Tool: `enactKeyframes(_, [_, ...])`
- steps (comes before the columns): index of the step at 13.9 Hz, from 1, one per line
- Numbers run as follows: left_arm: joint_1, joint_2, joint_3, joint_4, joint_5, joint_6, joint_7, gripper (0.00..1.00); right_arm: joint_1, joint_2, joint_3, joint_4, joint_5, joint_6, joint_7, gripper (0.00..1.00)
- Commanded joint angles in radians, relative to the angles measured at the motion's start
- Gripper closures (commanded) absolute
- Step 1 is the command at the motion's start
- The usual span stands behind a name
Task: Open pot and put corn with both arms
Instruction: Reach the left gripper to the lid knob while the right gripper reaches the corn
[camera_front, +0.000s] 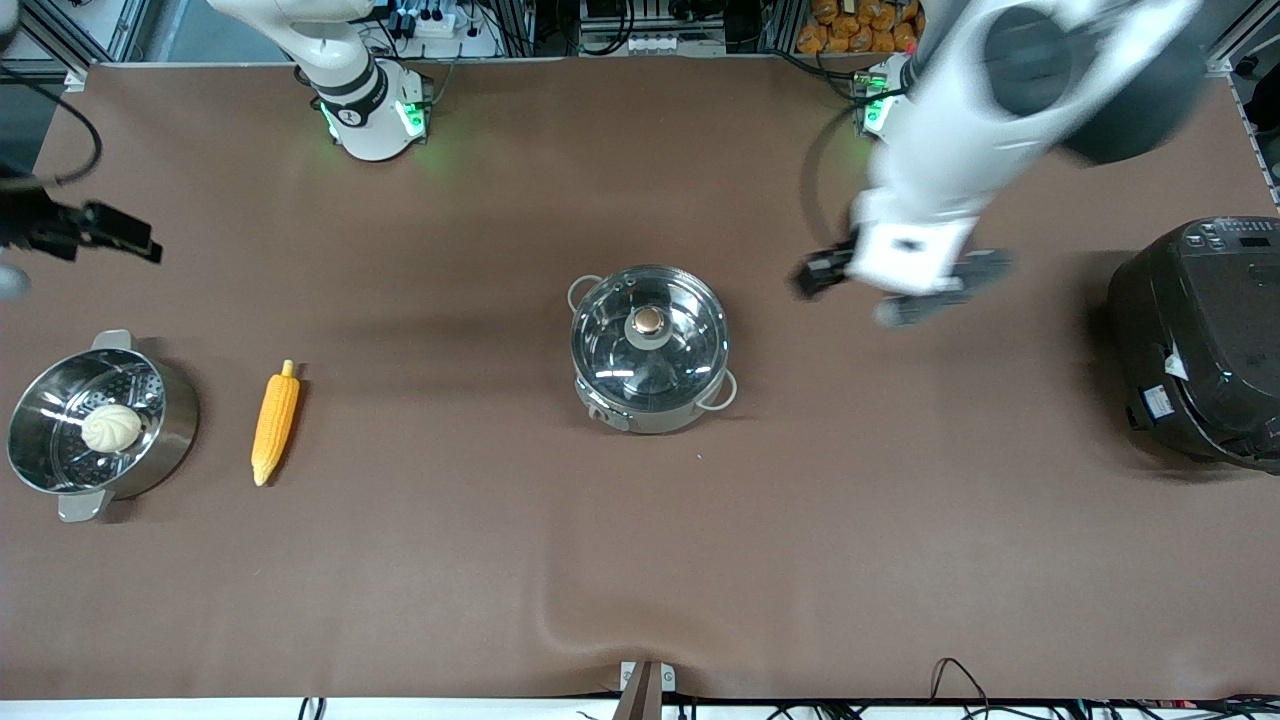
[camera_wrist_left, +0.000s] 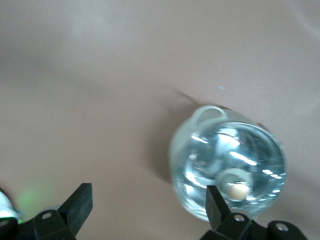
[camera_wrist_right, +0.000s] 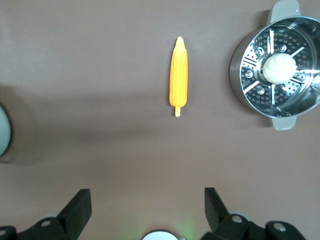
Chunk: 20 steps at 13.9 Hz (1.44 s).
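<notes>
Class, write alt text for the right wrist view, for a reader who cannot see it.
A yellow corn cob lies on the brown table, with a steel steamer pot holding a pale bun beside it. The right gripper hangs above with its fingers spread apart, holding nothing.

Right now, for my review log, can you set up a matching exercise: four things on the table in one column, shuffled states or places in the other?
Things:
1. pot
2. corn
3. bun
4. left hand

States or places:
A. lying on the bare table beside the steamer pot
B. open, up over the table near the pot
C. glass lid still on
D. resting inside the steamer pot

Pairs: 1-C, 2-A, 3-D, 4-B
</notes>
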Motion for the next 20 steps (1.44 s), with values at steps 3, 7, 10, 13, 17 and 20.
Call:
enactKeyframes(3, [-0.200, 0.231, 0.044, 0.126, 0.031, 0.173, -0.409, 0.00, -0.045, 0.227, 0.006, 0.018, 0.002, 0.129, -0.014, 0.00])
enactKeyframes(7, [-0.317, 0.314, 0.125, 0.126, 0.059, 0.250, -0.518, 0.00, -0.121, 0.434, 0.006, 0.021, 0.008, 0.357, -0.158, 0.00])
enactKeyframes(10, [-0.326, 0.336, 0.125, 0.118, 0.057, 0.250, -0.558, 0.00, -0.138, 0.540, 0.006, 0.019, 0.008, 0.459, -0.194, 0.00])
enactKeyframes(13, [-0.316, 0.326, 0.124, 0.109, 0.051, 0.250, -0.592, 0.00, -0.126, 0.580, 0.006, 0.018, 0.005, 0.471, -0.194, 0.00])
enactKeyframes(17, [-0.323, 0.340, 0.122, 0.106, 0.048, 0.260, -0.600, 0.00, -0.126, 0.606, 0.006, 0.013, 0.005, 0.489, -0.196, 0.00])
enactKeyframes(20, [-0.320, 0.348, 0.121, 0.103, 0.048, 0.273, -0.601, 0.00, -0.131, 0.628, 0.006, 0.010, 0.005, 0.500, -0.199, 0.00])
